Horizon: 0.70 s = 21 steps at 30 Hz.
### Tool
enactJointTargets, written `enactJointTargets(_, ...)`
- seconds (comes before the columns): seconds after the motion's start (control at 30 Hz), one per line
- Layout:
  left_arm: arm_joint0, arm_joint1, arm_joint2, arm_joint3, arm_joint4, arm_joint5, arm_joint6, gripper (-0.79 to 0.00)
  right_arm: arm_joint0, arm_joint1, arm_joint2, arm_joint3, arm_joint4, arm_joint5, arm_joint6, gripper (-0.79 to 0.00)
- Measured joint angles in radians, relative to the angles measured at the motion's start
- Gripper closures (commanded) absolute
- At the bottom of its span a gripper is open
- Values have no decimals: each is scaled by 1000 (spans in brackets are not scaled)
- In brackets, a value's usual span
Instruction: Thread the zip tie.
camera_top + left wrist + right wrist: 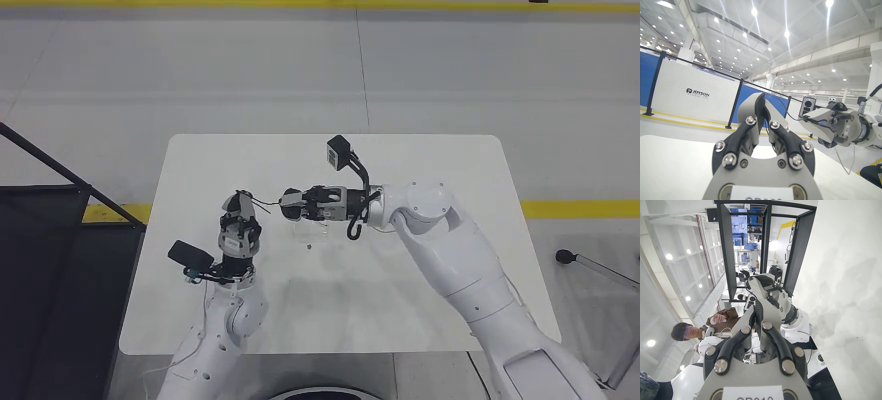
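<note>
A thin black zip tie [266,205] spans the short gap between my two grippers above the white table [430,170]. My left gripper [240,203] points upward and is shut on one end; in the left wrist view the strap [786,110] arcs from its closed pads [761,106] across to my right gripper [802,118]. My right gripper [287,200] lies level, pointing at the left one, and is shut on the other end. In the right wrist view its fingers [755,308] are pressed together, with the left gripper [757,280] just beyond them.
The grippers meet over the left-middle part of the table. A black-framed barrier [40,160] stands off the table's left side. The table's front edge [330,352] lies near my body.
</note>
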Motion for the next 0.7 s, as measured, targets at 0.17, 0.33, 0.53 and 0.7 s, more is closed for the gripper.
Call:
enactJointTargets(0.17,1,-1,0,5,23,8,4,0,-15,-1,15,-13,23,-28,-24,0)
enactJointTargets(0.33,1,-2,1,8,34,13,7,0,-38,0,39,-33,56,-79,-39,0)
enactJointTargets(0.53,2,-4,1,12,42,12,9,0,-55,2,58,-43,81,-112,-30,0)
enactJointTargets(0.7,2,-5,2,13,44,0,11,0,-57,1,55,-42,71,-104,-41,0)
